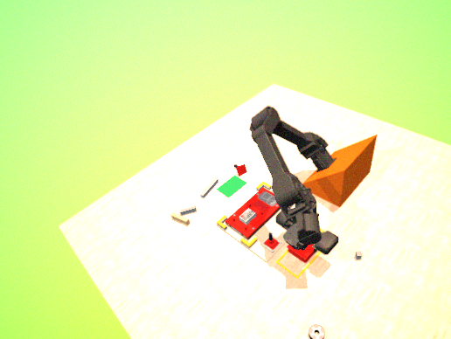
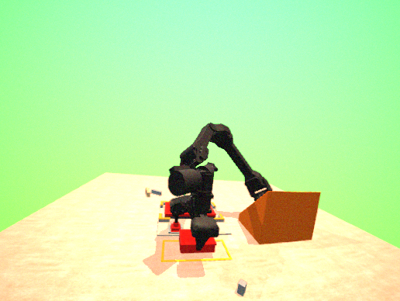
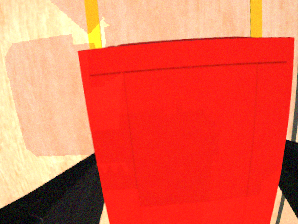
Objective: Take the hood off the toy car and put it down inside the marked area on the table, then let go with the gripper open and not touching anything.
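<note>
Ring: It lay near the table point(image 1: 144, 280) point(image 2: 66, 248) edge of the top view, well apart from the marked area.
Grey block: This small one point(image 1: 358, 255) point(image 2: 241, 287) was on the table, outside the yellow outline.
Marked area: The yellow outline point(image 1: 287, 270) point(image 2: 194, 261) was partly covered by the hood in the views.
Hood: The red hood point(image 1: 306, 256) point(image 2: 187, 243) point(image 3: 190, 130) was over the car side of this area; if it touched the table, I could not tell.
Gripper: It point(image 1: 306, 248) point(image 2: 199, 240) point(image 3: 189, 175) had its fingers wide, closed on the hood's two sides.
Knob piece: The red piece with black knob point(image 1: 271, 242) point(image 2: 175, 226) stood just beside the area, between it and the car.
Wedge: The big orange wedge point(image 1: 350, 170) point(image 2: 288, 217) stood to one side, near the arm.
Car: The red car point(image 1: 257, 215) point(image 2: 168, 209) sat between yellow corners.
Farther: Small bars point(image 1: 210, 188) point(image 2: 156, 192) lay beyond the car.
</note>
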Tool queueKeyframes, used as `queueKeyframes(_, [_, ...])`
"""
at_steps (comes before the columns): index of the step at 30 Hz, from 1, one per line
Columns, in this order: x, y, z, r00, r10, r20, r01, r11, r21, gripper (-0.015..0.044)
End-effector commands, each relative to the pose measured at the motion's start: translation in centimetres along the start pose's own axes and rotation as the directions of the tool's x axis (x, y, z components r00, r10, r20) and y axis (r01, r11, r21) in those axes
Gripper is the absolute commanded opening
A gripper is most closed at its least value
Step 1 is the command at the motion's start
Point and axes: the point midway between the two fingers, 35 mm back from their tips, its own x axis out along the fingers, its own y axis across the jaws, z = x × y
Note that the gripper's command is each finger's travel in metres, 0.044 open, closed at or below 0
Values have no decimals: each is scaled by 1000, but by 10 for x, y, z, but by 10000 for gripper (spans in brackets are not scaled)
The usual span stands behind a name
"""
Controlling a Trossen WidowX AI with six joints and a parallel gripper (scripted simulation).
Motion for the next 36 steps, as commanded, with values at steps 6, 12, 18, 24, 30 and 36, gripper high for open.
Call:
queueKeyframes(6, [5,0,-1,1000,-5,3,5,1000,-7,0])
queueKeyframes(12, [8,0,-1,1000,-5,3,5,1000,-7,0])
queueKeyframes(18, [11,0,-1,1000,-5,3,5,1000,-7,0])
queueKeyframes(24, [14,0,-1,1000,-5,3,5,1000,-7,0])
queueKeyframes(30, [17,0,-1,1000,-6,3,6,1000,-7,0])
queueKeyframes(36, [16,0,0,1000,-1,0,1,1000,0,105])
